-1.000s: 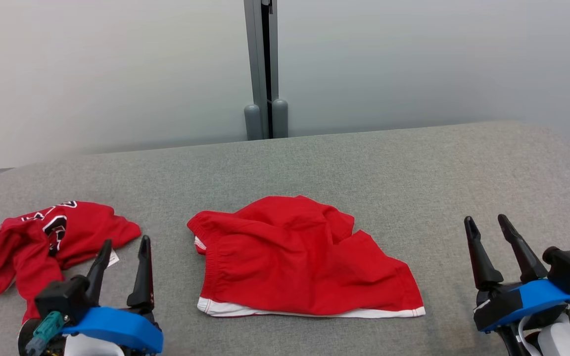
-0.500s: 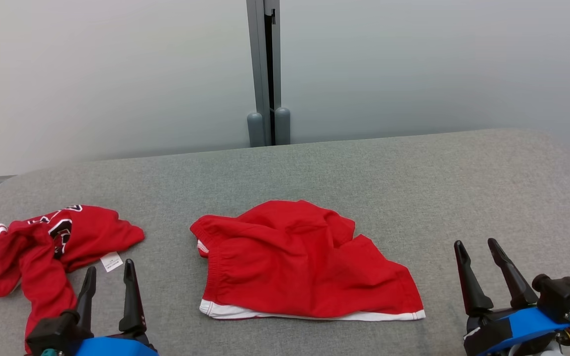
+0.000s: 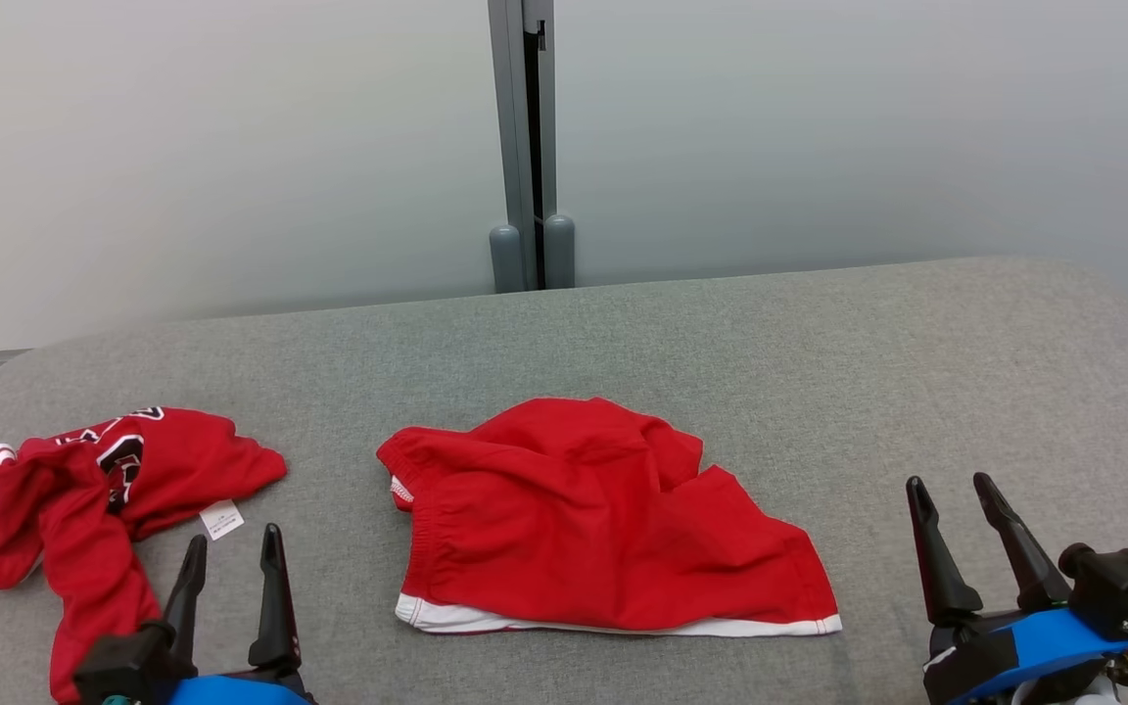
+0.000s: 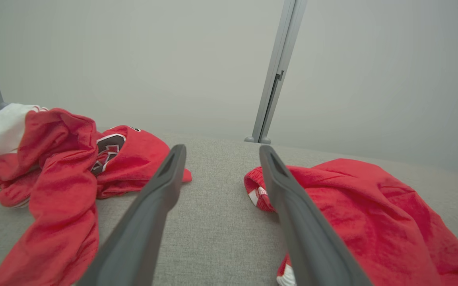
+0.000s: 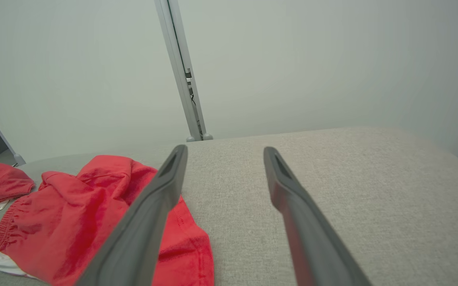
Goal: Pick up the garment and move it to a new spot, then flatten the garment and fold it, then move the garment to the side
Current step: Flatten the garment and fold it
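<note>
Shorts [image 3: 603, 519], red, white-hemmed: middle of grey table [image 3: 819, 343], rumpled, bunched toward 12 o'clock.
Left gripper [image 3: 235, 535], 7 o'clock: fingers spread, empty, clear of cloth.
Right gripper [image 3: 948, 480], 4 o'clock: likewise spread, empty.
Red shirt [image 3: 84, 490]: heaped at 9 o'clock.
Progress, judged: early. Flattening, folding, move aside all outstanding; relocation impossible to tell.

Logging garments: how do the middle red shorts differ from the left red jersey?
The shorts are plain red with a white hem; the jersey bears a black-and-white print. The shorts lie fairly spread; the jersey is bunched. Both are red, on the grey surface.
</note>
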Motion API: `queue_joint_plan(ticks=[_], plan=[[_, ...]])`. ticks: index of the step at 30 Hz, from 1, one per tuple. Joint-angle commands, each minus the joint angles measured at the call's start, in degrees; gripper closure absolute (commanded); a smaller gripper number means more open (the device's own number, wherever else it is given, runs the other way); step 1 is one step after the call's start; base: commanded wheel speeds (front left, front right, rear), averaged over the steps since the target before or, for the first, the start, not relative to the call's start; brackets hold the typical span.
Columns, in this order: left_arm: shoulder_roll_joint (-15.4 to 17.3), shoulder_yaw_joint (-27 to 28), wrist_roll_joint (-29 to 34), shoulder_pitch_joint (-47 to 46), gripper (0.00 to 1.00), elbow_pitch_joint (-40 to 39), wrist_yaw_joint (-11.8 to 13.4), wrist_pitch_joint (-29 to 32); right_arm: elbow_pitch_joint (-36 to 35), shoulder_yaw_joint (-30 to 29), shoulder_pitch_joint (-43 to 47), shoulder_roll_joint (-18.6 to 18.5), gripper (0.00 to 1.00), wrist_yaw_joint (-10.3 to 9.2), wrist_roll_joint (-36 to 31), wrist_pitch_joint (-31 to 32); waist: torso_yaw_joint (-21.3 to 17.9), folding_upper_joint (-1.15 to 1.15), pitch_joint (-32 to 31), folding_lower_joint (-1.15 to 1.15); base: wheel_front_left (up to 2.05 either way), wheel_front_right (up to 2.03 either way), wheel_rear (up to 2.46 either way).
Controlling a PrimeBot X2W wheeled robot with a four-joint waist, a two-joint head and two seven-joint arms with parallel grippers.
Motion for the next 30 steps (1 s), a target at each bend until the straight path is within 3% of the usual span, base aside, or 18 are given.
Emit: queue_joint_plan(ticks=[1,4,6,9,14,29,30], plan=[[0.0,0.3,0.3,-0.7,0.0,0.2,-0.2,-0.3,0.0,-0.1,0.0,-0.2,0.0,0.0,-0.4,-0.3,-0.1,0.0,0.0,0.0,0.0,0.0,0.0],[-0.7,-1.5,-1.8,-0.7,0.0,2.4,-2.7,0.8,2.4,-0.4,1.0,-1.4,0.0,0.0,-1.3,0.4,0.0,0.0,0.1,0.0,0.0,0.0,0.0],[0.9,-3.7,-2.9,-0.9,0.0,4.3,-3.9,5.0,3.9,2.1,1.2,-1.9,0.0,0.01,0.0,2.7,0.2,0.0,0.1,0.0,0.0,0.0,0.0],[2.8,-7.8,-4.9,-1.2,0.0,5.8,-4.7,12.6,6.6,6.9,1.5,-4.4,0.0,-0.02,2.7,9.1,0.3,0.0,0.6,0.0,0.0,0.0,0.0],[5.3,-12.3,-7.9,-3.2,0.0,5.3,-5.0,19.4,9.8,12.8,-1.3,-5.3,0.0,0.0,7.4,16.2,0.2,0.0,2.2,0.0,0.0,0.0,0.0],[7.9,-23.7,-12.2,-14.1,0.0,13.3,-4.9,24.7,21.4,23.8,-12.0,-5.0,0.0,0.0,13.1,18.9,-1.3,0.0,7.2,0.0,0.0,0.0,0.0],[8.1,-24.1,-12.6,-14.6,0.0,13.8,-4.9,24.5,21.6,24.8,-12.2,-5.0,0.19,0.0,13.6,18.4,-1.4,0.0,7.3,0.0,0.0,0.0,0.0]])
